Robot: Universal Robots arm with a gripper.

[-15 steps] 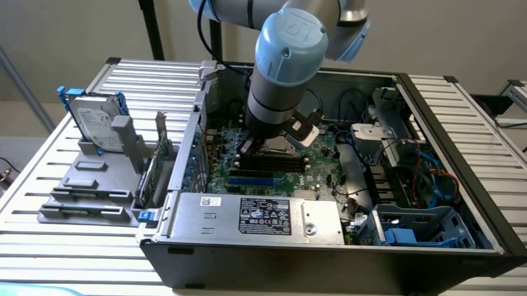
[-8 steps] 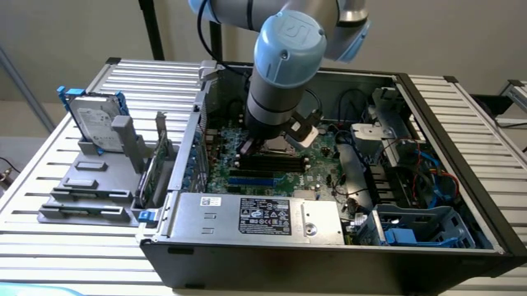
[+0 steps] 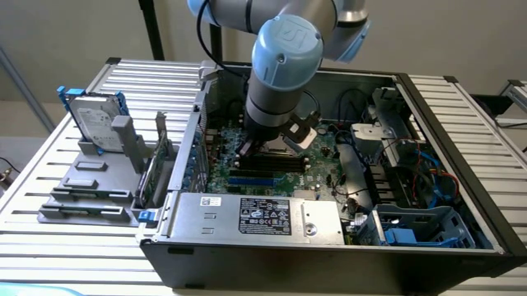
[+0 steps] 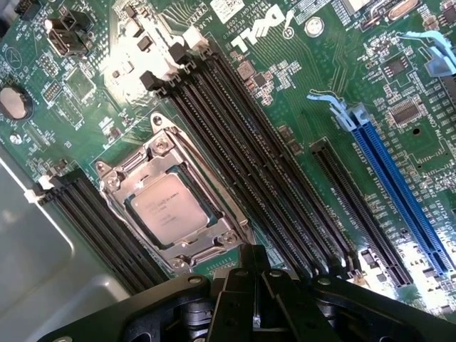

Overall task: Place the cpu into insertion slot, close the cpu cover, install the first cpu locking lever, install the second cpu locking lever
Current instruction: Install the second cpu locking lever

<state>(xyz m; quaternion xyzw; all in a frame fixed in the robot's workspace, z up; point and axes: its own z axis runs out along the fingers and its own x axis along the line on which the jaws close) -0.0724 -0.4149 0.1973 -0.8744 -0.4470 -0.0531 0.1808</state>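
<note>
Arm: you are looking at the Universal Robots arm (image 3: 284, 68) reaching down into the open computer case (image 3: 461, 246), over the green motherboard (image 3: 280, 176)
Gripper: your gripper (image 4: 256, 303) is sitting with its black fingers pressed together and carrying nothing; it is hanging just beside the socket, near the memory slots (image 4: 263, 164)
Cpu: the cpu (image 4: 169, 209) is already lying flat in the insertion slot (image 4: 128, 208), its pale lid facing up and its edges looking square to the socket
Cpu cover: the cpu cover (image 4: 217, 210) is appearing to lie down around the chip, the chip showing through its central opening
Levers: you cannot be telling from here whether either locking lever is latched; the thin metal along the frame is too fine to read
Step in hand: judging from this, you are working at the cover and lever stage
Doing it well: you are wanting to press with the closed fingertips on metal only, never on the chip, and to be keeping clear of the memory slots on both sides
Risk: a slipping fingertip is threatening the small parts beside the socket
</note>
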